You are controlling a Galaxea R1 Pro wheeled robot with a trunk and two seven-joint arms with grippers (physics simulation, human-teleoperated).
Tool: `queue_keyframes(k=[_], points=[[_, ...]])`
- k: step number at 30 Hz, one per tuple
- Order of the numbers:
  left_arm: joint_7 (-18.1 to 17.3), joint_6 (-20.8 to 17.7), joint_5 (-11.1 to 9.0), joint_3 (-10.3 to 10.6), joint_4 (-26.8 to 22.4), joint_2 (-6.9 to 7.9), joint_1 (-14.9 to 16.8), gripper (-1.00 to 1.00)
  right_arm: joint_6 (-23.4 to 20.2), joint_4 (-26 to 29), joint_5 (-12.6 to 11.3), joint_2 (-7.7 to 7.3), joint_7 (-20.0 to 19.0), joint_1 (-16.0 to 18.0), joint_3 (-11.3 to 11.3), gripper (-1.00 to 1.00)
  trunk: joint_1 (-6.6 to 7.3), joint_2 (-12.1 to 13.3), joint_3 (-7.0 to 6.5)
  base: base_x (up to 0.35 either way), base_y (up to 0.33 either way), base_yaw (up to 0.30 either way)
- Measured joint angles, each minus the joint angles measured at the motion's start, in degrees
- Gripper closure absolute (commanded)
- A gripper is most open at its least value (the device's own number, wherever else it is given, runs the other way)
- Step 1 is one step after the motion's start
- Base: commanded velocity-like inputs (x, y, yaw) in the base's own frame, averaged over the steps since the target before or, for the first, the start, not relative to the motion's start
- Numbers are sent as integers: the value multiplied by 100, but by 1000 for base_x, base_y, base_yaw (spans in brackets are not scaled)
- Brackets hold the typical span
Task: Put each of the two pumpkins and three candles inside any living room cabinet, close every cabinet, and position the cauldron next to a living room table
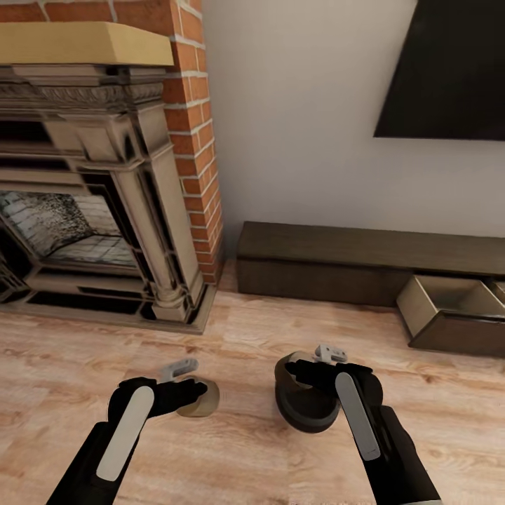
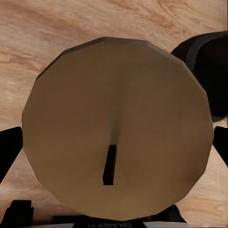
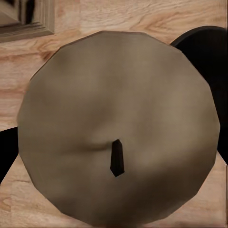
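My left gripper (image 1: 188, 394) is shut on a grey-beige candle (image 1: 202, 401) just above the wood floor. Seen end-on in the left wrist view, that candle (image 2: 114, 118) shows its dark wick and sits between the dark fingers (image 2: 10, 145). My right gripper (image 1: 300, 372) is shut on a second candle (image 1: 283, 370), whose top and wick face the right wrist view (image 3: 118, 123). The black cauldron (image 1: 308, 415) sits on the floor right under the right gripper. The long low dark-brown cabinet (image 1: 337, 263) stands against the wall, one drawer (image 1: 449, 301) pulled open at its right. No pumpkins are in view.
A brick and stone fireplace (image 1: 91, 189) fills the left side, its hearth reaching onto the floor. A dark TV screen (image 1: 449, 70) hangs on the white wall above the cabinet. Bare wood floor (image 1: 245, 337) lies between my arms and the cabinet.
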State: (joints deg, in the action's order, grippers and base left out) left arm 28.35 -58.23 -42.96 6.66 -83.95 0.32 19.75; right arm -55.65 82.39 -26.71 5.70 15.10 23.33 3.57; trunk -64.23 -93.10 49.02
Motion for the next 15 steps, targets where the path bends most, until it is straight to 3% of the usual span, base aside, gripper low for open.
queue_keyframes(k=[5,15], points=[[0,11,8,142,0,0,0,100,3,-6,0,0,0,0,1,100,110,201,-72,0,0,-261],[0,12,11,155,0,0,0,100,3,-23,-1,1,0,8,3,100,330,602,-216,0,0,-261]])
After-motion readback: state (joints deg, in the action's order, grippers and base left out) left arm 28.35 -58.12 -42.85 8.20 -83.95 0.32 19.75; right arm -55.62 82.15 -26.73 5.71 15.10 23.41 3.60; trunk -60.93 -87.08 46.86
